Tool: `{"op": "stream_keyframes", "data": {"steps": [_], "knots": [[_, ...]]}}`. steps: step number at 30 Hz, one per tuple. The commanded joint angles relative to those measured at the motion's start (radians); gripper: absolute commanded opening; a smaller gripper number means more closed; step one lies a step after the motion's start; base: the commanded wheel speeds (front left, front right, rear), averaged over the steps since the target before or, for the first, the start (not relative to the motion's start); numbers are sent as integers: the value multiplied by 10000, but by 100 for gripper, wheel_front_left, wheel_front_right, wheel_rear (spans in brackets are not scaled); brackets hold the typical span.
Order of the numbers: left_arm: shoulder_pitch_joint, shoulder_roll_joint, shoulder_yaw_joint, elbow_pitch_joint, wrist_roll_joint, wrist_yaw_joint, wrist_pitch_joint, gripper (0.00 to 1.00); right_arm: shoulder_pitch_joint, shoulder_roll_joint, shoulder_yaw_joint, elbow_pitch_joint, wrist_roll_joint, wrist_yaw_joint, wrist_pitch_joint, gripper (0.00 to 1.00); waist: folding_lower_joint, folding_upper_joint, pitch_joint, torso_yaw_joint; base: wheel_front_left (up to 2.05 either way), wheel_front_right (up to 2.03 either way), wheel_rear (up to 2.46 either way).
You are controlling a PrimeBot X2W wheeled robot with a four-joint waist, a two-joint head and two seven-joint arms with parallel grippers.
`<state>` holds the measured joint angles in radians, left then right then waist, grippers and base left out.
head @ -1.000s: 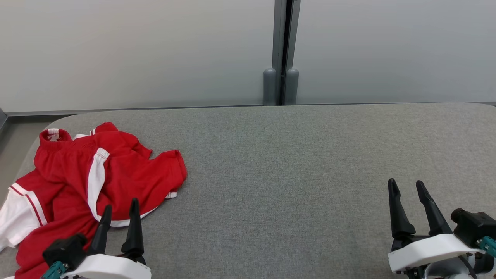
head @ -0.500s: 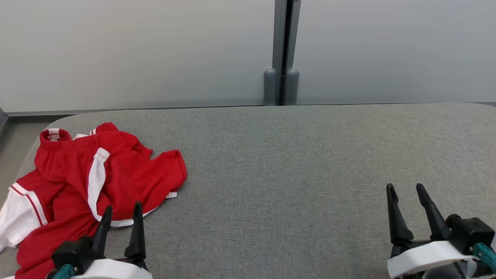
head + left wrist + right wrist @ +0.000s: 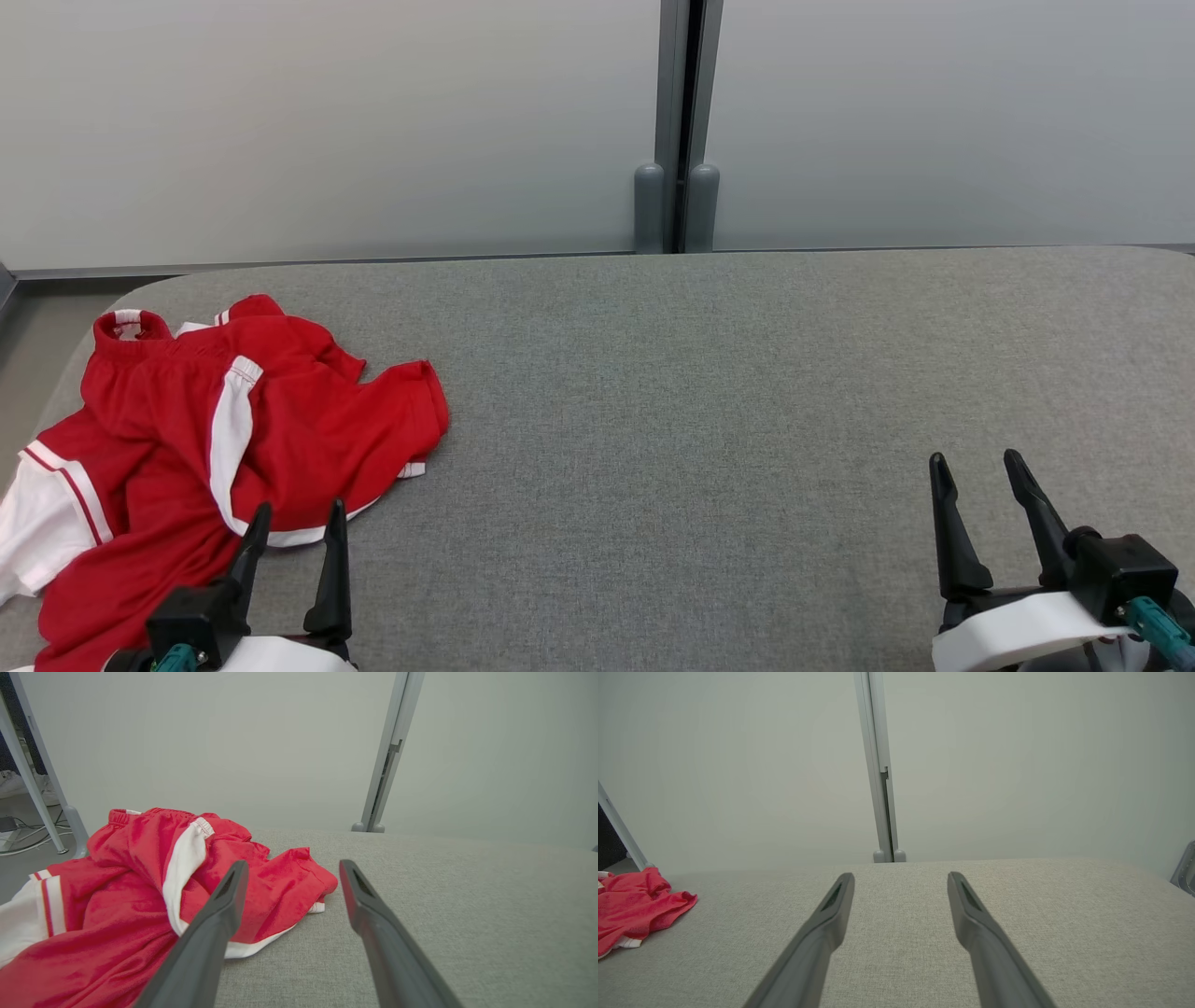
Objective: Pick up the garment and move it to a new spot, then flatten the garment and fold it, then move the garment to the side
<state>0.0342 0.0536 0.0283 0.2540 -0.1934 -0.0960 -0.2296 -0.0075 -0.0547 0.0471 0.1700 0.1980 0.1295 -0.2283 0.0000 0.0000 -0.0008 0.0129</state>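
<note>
Foreground, bottom edge of head view: left gripper (image 3: 301, 507) at lower left, jaws apart, nothing between them. Its tips overlap the near hem of the garment (image 3: 308, 429) in this view; contact cannot be told. In the left wrist view one finger crosses the red cloth and the other lies over bare grey fabric.

Right gripper (image 3: 974, 456) at lower right, jaws apart and empty, over bare table (image 3: 700, 373), well apart from the garment.

Garment: red with white side stripes and white trim, crumpled in a loose heap, left side of frame, on the table's left end. Gathered waistband at its far upper-left corner. White panel with thin red lines at the frame's far left edge, by the table's rounded edge.

Table: grey woven cover, rounded far corners, bare across centre and right.

Background: pale grey wall panels (image 3: 327, 121) across the top of frame. Vertical grey post (image 3: 680, 121) between them at upper centre, two rounded feet at its base, just behind the table's far edge.
</note>
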Motion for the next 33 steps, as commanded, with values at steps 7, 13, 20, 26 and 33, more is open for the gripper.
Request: {"op": "stream_keyframes", "data": {"steps": [7,13,20,26,33], "knots": [[83,57,144,67,618,-29,-189,100,137,-20,-28,61,-482,20,-211,100,0,0,-26,-20,0,0,0],[120,46,230,70,1043,-28,-291,100,187,-18,-43,78,-864,21,-317,100,0,0,-38,-43,0,0,0],[94,27,336,161,1267,-67,-366,100,188,-9,-26,89,-1145,22,-394,100,0,0,-43,-57,0,0,0],[51,10,430,242,1029,-144,-358,100,183,4,-113,103,-850,22,-386,100,0,0,-41,-82,0,0,0],[-31,-3,514,298,812,-199,-358,100,144,14,-178,153,-729,22,-386,100,0,0,-21,-124,0,0,0]]}}
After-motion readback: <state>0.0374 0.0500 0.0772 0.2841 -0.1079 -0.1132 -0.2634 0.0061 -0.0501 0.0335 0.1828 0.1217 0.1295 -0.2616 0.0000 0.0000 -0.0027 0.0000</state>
